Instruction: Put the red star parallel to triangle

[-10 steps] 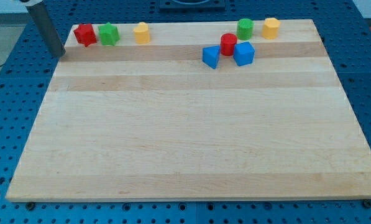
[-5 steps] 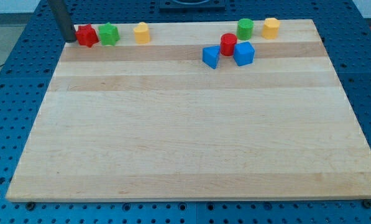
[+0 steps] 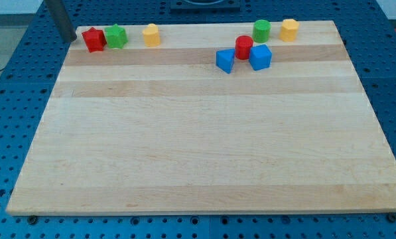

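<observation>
No claw on this rig. My tip [image 3: 69,40] sits at the surface's [image 3: 198,146] top-left corner, just left of the red star [image 3: 93,39], which touches the green block [image 3: 116,36]. Blue triangle [image 3: 225,60] well right.

The arm itself is out of frame; only its dark rod shows, entering from the view's top edge at the far left. The rod leans slightly, its upper part nearer the view's left and its lower part angled toward the view's right. Its surface is a plain dark grey with no visible attachment. The tip [image 3: 70,40] sits low at the top-left corner of the view, just off the corner of the wooden surface. The tip stands close to the view's left of the nearest block, with a narrow gap visible between them and no contact seen.
</observation>
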Robot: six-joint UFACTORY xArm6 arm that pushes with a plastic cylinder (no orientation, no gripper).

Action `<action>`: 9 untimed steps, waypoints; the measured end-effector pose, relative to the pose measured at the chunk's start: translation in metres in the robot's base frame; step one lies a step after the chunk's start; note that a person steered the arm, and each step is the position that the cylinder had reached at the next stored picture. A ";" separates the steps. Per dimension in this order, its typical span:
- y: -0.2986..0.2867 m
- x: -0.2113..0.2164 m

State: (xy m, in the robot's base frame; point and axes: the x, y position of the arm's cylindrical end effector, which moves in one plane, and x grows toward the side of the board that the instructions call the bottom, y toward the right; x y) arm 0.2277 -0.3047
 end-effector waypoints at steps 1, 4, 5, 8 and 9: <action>0.000 -0.005; 0.031 0.008; 0.059 0.037; 0.123 0.083; 0.073 0.083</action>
State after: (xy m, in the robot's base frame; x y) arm 0.3106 -0.2318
